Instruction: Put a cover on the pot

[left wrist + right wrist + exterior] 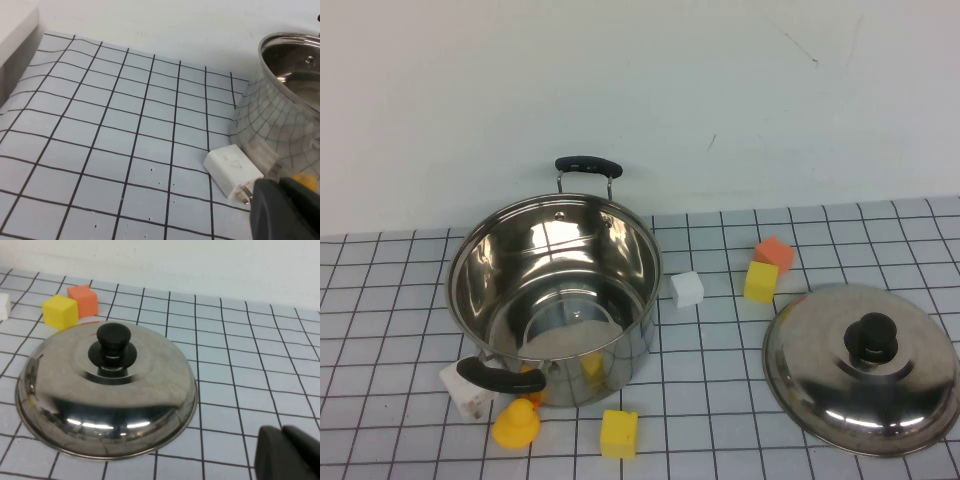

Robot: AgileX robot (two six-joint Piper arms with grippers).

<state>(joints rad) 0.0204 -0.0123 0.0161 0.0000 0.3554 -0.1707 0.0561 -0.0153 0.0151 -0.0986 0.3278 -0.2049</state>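
Note:
The steel pot [632,335] stands open on the left of the checked mat, with black handles front and back. Its wall also shows in the left wrist view [280,115]. The domed steel lid [820,375] with a black knob [872,338] lies on the mat to the right, apart from the pot. It also shows in the right wrist view [65,385]. My left gripper [286,210] is shut and empty, low beside the pot's wall. My right gripper [289,454] is shut and empty, low over the mat a short way from the lid's rim. Neither arm shows in the high view.
A white charger plug [231,169], a yellow duck [516,424] and a yellow block [619,433] lie by the pot's front. A white cube [687,289], a yellow cube [760,281] and an orange cube [775,252] lie between pot and lid. A wall runs behind.

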